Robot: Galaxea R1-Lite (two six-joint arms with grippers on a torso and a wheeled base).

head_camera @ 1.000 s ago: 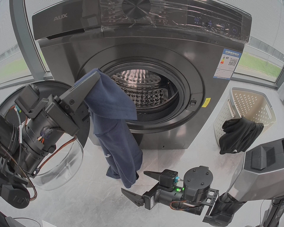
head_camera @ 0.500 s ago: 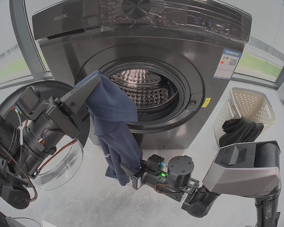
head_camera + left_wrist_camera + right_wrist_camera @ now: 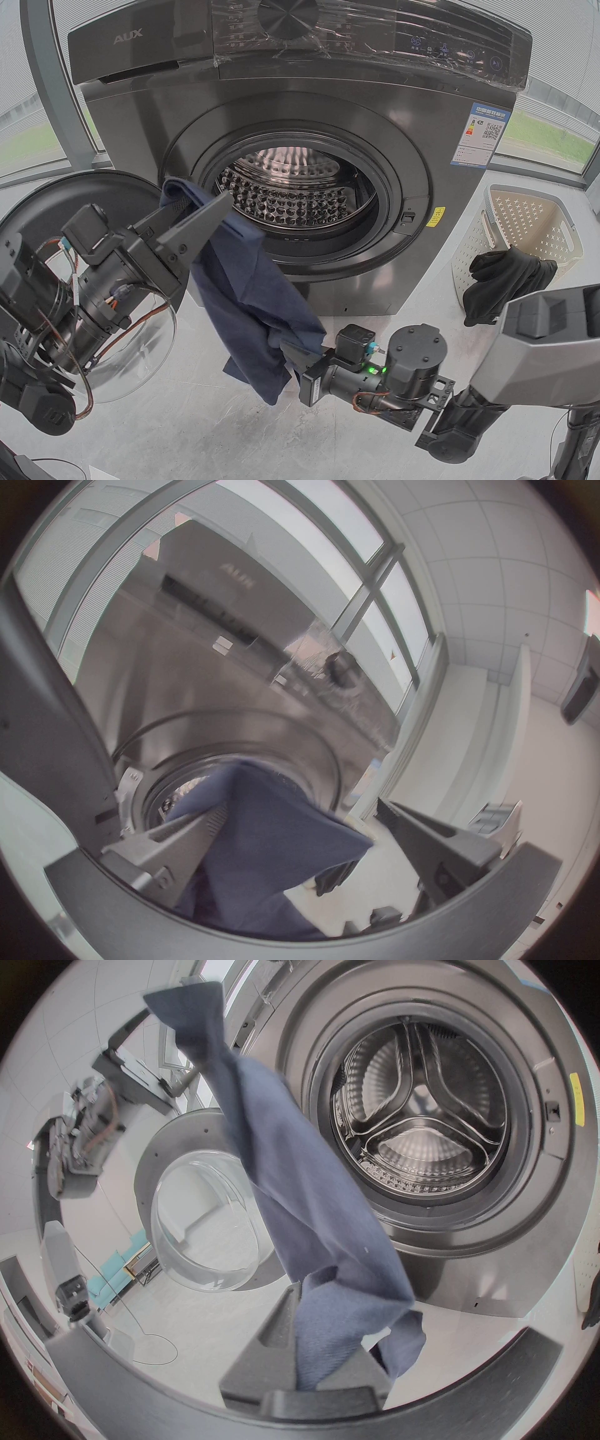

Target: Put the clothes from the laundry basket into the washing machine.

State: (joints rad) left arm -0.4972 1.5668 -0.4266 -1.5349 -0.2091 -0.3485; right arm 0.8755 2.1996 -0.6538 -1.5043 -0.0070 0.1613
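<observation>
Holding up the blue garment (image 3: 250,294) in front of the washing machine (image 3: 400,162), just outside the open drum (image 3: 294,187), not yet inside. Draped over one finger of the left gripper (image 3: 200,219), spread wide and clamping nothing. Pinched low down by the right gripper (image 3: 292,351), closed tight on the hanging end. Looks like mid-load on the first piece, judging by the bare drum. Next up, probably: raising that lower end level with the opening, feeding both ends through, then letting go well inside. Waiting over the rim of the laundry basket (image 3: 537,206): a black garment (image 3: 506,284).
</observation>
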